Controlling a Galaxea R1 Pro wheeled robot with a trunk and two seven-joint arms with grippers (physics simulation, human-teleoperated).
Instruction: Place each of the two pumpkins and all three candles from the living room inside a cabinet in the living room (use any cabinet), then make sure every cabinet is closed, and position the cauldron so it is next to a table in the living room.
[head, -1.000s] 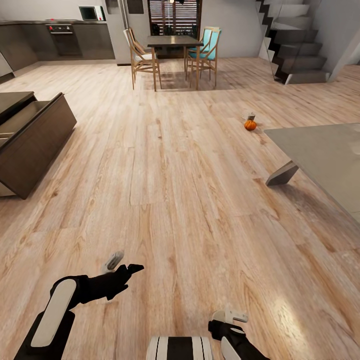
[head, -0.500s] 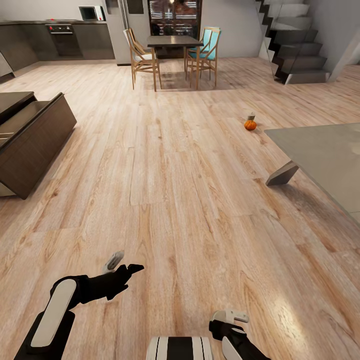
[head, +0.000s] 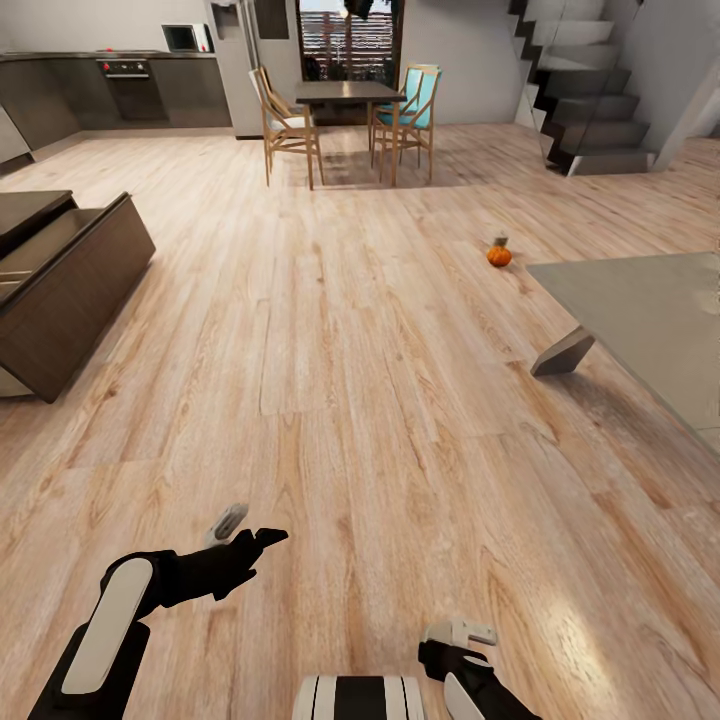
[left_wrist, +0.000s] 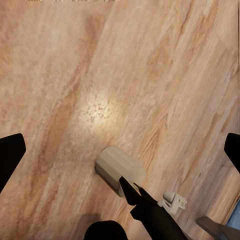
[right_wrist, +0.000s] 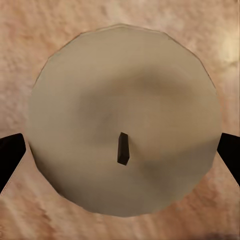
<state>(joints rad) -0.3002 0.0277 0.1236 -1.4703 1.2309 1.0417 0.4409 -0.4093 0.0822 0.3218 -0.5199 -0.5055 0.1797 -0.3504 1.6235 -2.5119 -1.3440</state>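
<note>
A candle sits square under the right gripper, seen from above, dark wick in the middle, the two black fingertips gripping it on either side. In the head view the right gripper hangs low over the wooden floor. A pumpkin rests on that floor just beyond the far corner of the table, with something small right behind it, too small to name. The cabinet stands well across the floor from the table, a drawer pulled out. The left gripper hovers with fingers parted, holding nothing.
</note>
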